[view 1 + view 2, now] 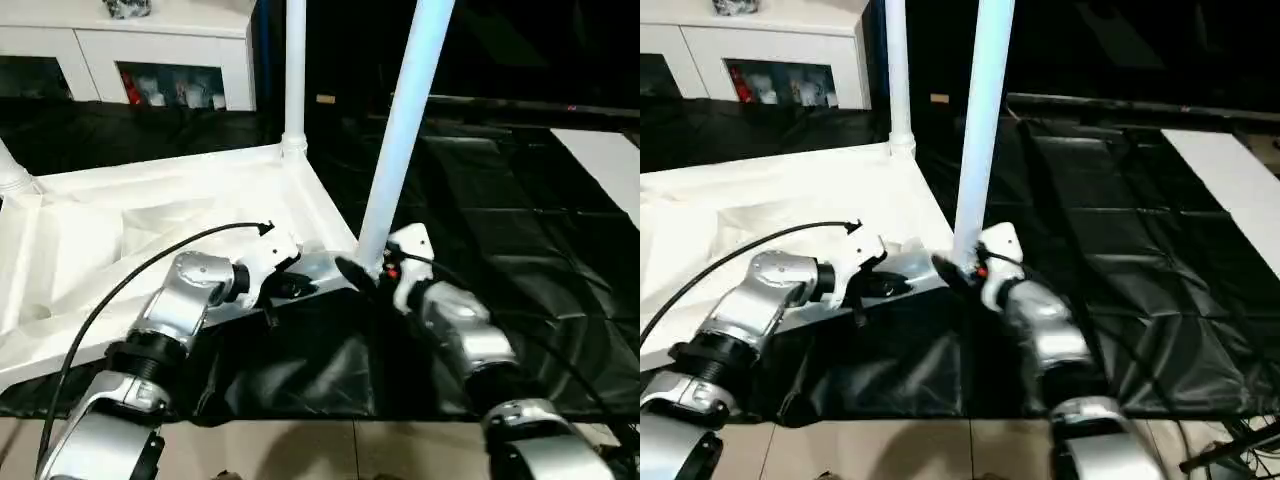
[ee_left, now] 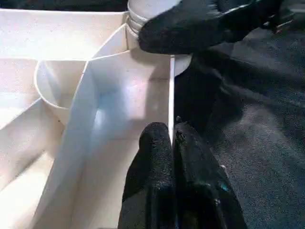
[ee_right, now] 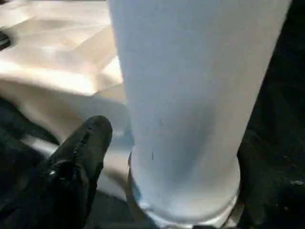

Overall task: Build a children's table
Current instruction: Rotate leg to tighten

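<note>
My left gripper [image 2: 171, 143] is pinched shut on the thin side wall of the tabletop [image 1: 150, 230]; one finger sits on each face of that rim. I judge this hold is there to keep the top from sliding or tipping while a leg is worked into the near corner.

My right gripper [image 1: 372, 275] is at the foot of the near leg [image 1: 400, 130]. One finger [image 3: 78, 157] lies beside the tube, apparently just off it; I cannot tell where the other finger is, so I cannot tell how wide the hand stands, but it is not gripping.

The tabletop lies upside down, ribs up, on the black work table [image 1: 520, 220]. The near leg stands in the corner socket and leans toward 1 o'clock in the head view, so I judge it not fully seated. A second leg [image 1: 294, 70] stands straight at the far corner, at 12 o'clock. A third leg's base [image 1: 12, 175] shows at 9 o'clock. A white cabinet [image 1: 150, 50] stands beyond, at 11 o'clock.
</note>
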### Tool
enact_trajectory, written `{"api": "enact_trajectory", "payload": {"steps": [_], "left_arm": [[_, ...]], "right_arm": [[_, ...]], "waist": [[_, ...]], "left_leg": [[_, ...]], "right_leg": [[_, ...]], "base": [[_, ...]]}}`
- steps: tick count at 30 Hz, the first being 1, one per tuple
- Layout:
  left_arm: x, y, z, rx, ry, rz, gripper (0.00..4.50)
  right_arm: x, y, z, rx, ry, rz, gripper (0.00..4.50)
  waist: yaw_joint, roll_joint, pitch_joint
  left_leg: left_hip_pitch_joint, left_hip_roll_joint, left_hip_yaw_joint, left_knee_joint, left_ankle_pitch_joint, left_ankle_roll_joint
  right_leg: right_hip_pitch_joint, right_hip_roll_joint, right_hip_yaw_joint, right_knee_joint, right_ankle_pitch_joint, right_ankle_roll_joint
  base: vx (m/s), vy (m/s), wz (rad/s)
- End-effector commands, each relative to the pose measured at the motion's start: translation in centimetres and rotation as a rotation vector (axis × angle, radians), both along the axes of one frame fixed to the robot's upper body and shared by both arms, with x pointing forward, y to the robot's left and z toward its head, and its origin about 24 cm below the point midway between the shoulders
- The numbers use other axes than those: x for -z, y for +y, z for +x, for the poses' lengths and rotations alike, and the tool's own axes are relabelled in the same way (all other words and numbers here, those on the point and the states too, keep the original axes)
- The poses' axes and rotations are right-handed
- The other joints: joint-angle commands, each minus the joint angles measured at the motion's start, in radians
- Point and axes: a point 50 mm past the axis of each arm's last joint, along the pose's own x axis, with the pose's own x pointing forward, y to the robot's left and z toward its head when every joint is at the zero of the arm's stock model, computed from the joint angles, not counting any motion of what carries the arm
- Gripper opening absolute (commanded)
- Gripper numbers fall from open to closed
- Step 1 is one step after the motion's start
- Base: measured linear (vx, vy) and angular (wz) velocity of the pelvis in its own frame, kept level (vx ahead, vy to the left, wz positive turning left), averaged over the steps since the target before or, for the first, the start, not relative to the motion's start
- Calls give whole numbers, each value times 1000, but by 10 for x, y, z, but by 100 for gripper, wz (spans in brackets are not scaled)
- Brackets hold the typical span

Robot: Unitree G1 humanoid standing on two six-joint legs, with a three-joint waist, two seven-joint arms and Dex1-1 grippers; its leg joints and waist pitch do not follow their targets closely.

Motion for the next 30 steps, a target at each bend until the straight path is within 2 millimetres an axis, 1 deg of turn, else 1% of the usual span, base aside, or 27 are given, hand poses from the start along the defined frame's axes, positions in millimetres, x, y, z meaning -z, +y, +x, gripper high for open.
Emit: {"api": "enact_trajectory", "payload": {"steps": [1, 2, 3, 4, 5, 7, 8, 9, 10, 11, 12, 13, 14, 15, 16, 17, 18, 19, 21, 22, 23, 24, 25, 26, 27, 28, 30], "left_arm": [[-5, -15, -6, 141, 0, -90, 0], [-5, -15, -6, 141, 0, -90, 0], [-6, -9, -8, 181, 19, -81, 0], [-7, -3, -10, 215, 36, -74, 0], [-7, -3, -10, 215, 36, -74, 0], [-8, 0, -11, 227, 45, -74, 0], [-8, 3, -12, 248, 51, -69, 0], [-9, 5, -13, 261, 62, -65, 0], [-10, 11, -15, 297, 89, -53, 0], [-10, 12, -16, 303, 93, -52, 0], [-10, 13, -16, 308, 98, -50, 0], [-10, 17, -18, 326, 114, -36, 0], [-10, 18, -19, 332, 119, -28, 0], [-10, 20, -20, 334, 123, -25, 0], [-10, 21, -20, 338, 125, -24, 0], [-10, 22, -21, 338, 129, -24, 0], [-10, 22, -21, 338, 129, -24, 0], [-10, 24, -22, 339, 131, -23, 0], [-9, 26, -22, 334, 134, -23, 0], [-9, 27, -23, 334, 136, -23, 0], [-8, 27, -24, 335, 137, -23, 0], [-8, 27, -24, 335, 138, -22, 0], [-8, 27, -24, 335, 141, -22, 0], [-8, 27, -24, 335, 141, -22, 0], [-7, 27, -24, 335, 142, -18, 0], [-6, 26, -24, 330, 140, -11, 0], [-5, 25, -23, 313, 130, -9, 0]], "right_arm": [[-6, 20, -6, -226, -3, -15, 435], [-6, 20, -6, -226, -3, -15, 435], [-8, 13, -7, -286, -3, -28, 435], [-10, 7, -8, -349, -4, -43, 435], [-10, 7, -8, -349, -4, -43, 435], [-11, 5, -9, -379, 0, -48, 435], [-12, 3, -10, -416, 6, -52, 435], [-13, 1, -11, -447, 17, -50, 435], [-14, -2, -14, -529, 43, -50, 419], [-14, -2, -15, -542, 48, -51, 409], [-14, -2, -15, -552, 52, -52, 401], [-14, -3, -17, -593, 62, -66, 398], [-14, -3, -17, -611, 64, -76, 381], [-14, -3, -18, -627, 68, -82, 381], [-14, -3, -19, -643, 73, -85, 367], [-14, -2, -19, -649, 75, -86, 359], [-14, -2, -19, -649, 75, -86, 348], [-13, -1, -19, -660, 78, -86, 348], [-13, 1, -20, -669, 80, -83, 323], [-12, 2, -21, -680, 79, -85, 312], [-12, 3, -21, -682, 79, -83, 312], [-12, 3, -22, -682, 80, -82, 308], [-12, 3, -22, -684, 80, -79, 296], [-12, 3, -22, -684, 80, -79, 296], [-11, 4, -23, -677, 78, -72, 277], [-11, 4, -24, -660, 76, -55, 274], [-9, 5, -24, -617, 72, -43, 268]], "waist": [[4, -2, -56], [5, -1, -58], [5, 0, -61], [7, 0, -64], [8, 2, -64], [14, 5, -69], [16, -1, -71], [20, -3, -73], [26, -6, -73], [29, -7, -72], [30, -6, -71], [33, -9, -66], [35, -8, -63], [35, -12, -62], [37, -8, -59], [35, -12, -58], [36, -11, -58], [35, -12, -56], [33, -13, -57], [33, -11, -57], [33, -7, -58], [33, -10, -59], [33, -5, -59], [32, -7, -60], [33, -5, -60], [33, -3, -62], [33, -4, -62]], "left_leg": [[7, 31, -17, -76, -314, 27], [6, 31, -18, -75, -298, 31], [4, 31, -16, -74, -262, 39], [5, 32, -13, -69, -227, 51], [6, 33, -11, -68, -213, 58], [2, 36, -8, -63, -124, 80], [2, 35, -6, -60, -108, 89], [1, 36, -5, -58, -79, 106], [-1, 34, -3, -54, -73, 122], [0, 35, -3, -54, -73, 127], [-1, 36, -3, -55, -78, 128], [1, 40, -3, -59, -115, 111], [3, 41, -4, -61, -148, 91], [4, 42, -4, -63, -165, 81], [5, 43, -6, -66, -195, 60], [6, 43, -6, -67, -207, 52], [7, 45, -7, -69, -216, 42], [9, 44, -8, -71, -239, 22], [8, 44, -10, -73, -248, 13], [8, 44, -10, -73, -244, 10], [8, 43, -11, -73, -242, 9], [9, 42, -9, -71, -237, 10], [8, 41, -9, -71, -226, 12], [7, 41, -9, -71, -223, 13], [6, 41, -9, -70, -217, 14], [6, 41, -9, -70, -207, 17], [6, 41, -9, -69, -200, 18]], "right_leg": [[30, -55, 48, -89, -323, -196], [32, -56, 48, -85, -305, -203], [37, -55, 47, -79, -262, -217], [38, -54, 48, -72, -206, -235], [38, -53, 47, -68, -174, -247], [46, -47, 43, -47, -28, -285], [48, -45, 42, -45, 1, -292], [49, -45, 41, -37, 48, -307], [50, -46, 40, -34, 57, -314], [49, -46, 39, -35, 51, -314], [48, -47, 40, -35, 42, -314], [44, -50, 39, -42, -27, -304], [42, -51, 40, -47, -83, -294], [40, -51, 40, -49, -111, -287], [38, -53, 41, -54, -163, -274], [36, -54, 42, -57, -185, -266], [37, -55, 42, -57, -202, -261], [33, -54, 43, -62, -238, -249], [35, -56, 44, -62, -251, -240], [34, -55, 44, -62, -246, -239], [34, -55, 45, -62, -239, -240], [35, -54, 45, -61, -224, -243], [36, -54, 46, -58, -205, -248], [37, -53, 45, -58, -197, -249], [38, -53, 45, -57, -187, -251], [39, -52, 44, -54, -155, -261], [40, -51, 44, -52, -136, -265]], "base": [[0, 0, 0], [0, 0, 0], [0, 0, 0], [52, -19, 4], [52, -19, 4], [27, -6, 1], [0, 0, 0], [0, 0, 0], [0, 0, 0], [0, 0, 0], [0, 0, 0], [0, 0, 0], [0, 0, 0], [0, 0, 0], [0, 0, 0], [0, 0, 0], [0, 0, 0], [0, 0, 0], [0, 0, 0], [0, 0, 0], [0, 0, 0], [0, 0, 0], [0, 0, 0], [0, 0, 0], [0, 0, 0], [0, 0, 0], [0, 0, 0]]}}
